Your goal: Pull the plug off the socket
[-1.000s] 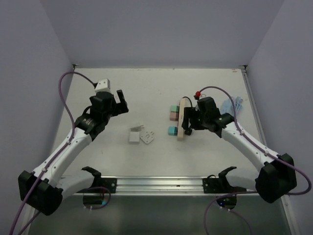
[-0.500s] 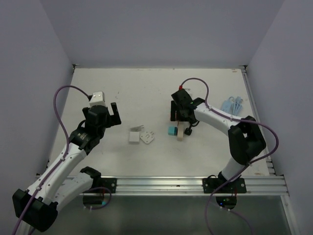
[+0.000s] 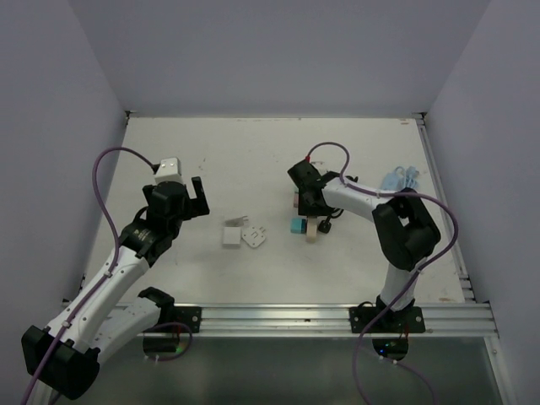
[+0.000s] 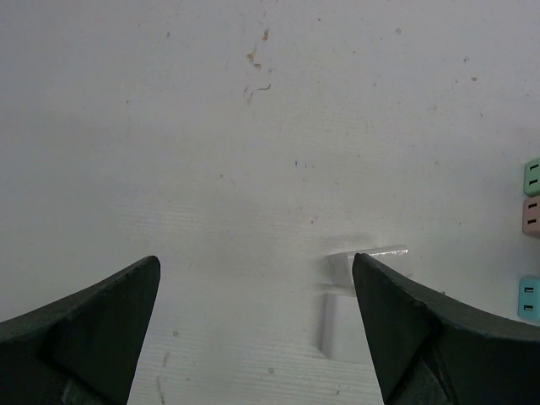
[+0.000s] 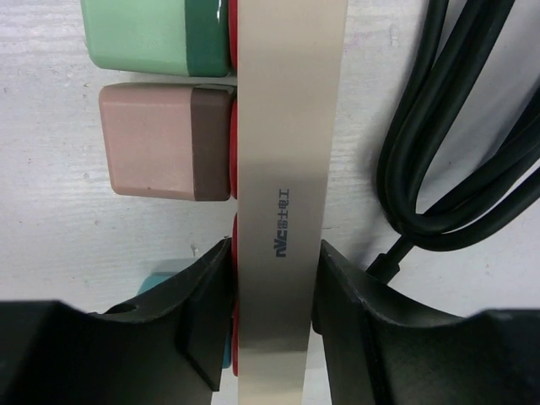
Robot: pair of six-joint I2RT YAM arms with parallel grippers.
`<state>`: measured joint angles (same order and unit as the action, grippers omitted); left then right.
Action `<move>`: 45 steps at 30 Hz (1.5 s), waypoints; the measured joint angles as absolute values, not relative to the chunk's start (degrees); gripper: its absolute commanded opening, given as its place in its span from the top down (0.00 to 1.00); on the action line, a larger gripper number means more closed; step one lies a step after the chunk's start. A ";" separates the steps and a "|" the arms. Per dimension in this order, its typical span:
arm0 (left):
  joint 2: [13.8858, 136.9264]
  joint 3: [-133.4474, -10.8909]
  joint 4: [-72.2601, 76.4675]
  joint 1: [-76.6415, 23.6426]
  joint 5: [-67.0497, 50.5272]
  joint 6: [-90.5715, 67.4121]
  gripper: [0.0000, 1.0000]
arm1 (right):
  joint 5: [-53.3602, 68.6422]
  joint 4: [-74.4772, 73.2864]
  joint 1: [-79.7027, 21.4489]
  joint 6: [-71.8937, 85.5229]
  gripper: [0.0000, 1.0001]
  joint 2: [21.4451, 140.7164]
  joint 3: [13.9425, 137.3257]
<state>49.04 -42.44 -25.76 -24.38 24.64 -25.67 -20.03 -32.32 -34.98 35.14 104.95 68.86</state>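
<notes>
At mid-table, right of centre, the socket strip (image 5: 287,126) lies flat with three plugs seated along one long side: green plug (image 5: 143,34), pink plug (image 5: 160,139) and teal plug (image 5: 164,283), the last half hidden by a finger. None is out, so the pull has not begun.

The right gripper (image 5: 274,270) straddles the strip beside the teal plug. Its jaws are closed onto the two long edges, pads flush against them. This reads as a hold-down grip on the strip, not on a plug.

The left gripper (image 4: 255,270) hangs wide apart over the bare table (image 4: 253,126), well away from the strip and holding nothing. A white block (image 3: 232,236) and a flat white piece (image 3: 256,237) lie near it.

Judgement: bracing step in hand. Left to do: bring the free gripper across, take a plug body and draw it straight out sideways.

Materials:
- Strip: long flat bar with a pale brushed face and a small printed logo; red shows along the socket side.
- Plugs: blocky, round-cornered matte plastic, each with a darker band next to the strip.
- Black cord (image 5: 439,169): smooth, looped on the strip's far side.
- Table: white, finely ribbed, lightly scuffed.
</notes>
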 measured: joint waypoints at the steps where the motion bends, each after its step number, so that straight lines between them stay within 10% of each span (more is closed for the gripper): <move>1: 49.04 -42.44 -25.76 -24.38 24.62 -25.67 0.00 | -19.99 -32.05 -34.98 35.24 0.59 105.08 68.86; 9: 49.06 -42.35 -25.47 -24.38 23.46 -25.58 0.00 | -19.99 -28.60 -34.98 36.21 1.00 104.44 66.92; 45: 79.37 -41.95 -10.02 -48.18 0.58 -58.48 0.12 | 5.76 14.33 -34.39 39.18 1.00 86.72 33.17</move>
<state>79.37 -41.95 -10.02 -48.18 0.58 -58.48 5.76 14.33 -34.39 39.18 86.72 33.17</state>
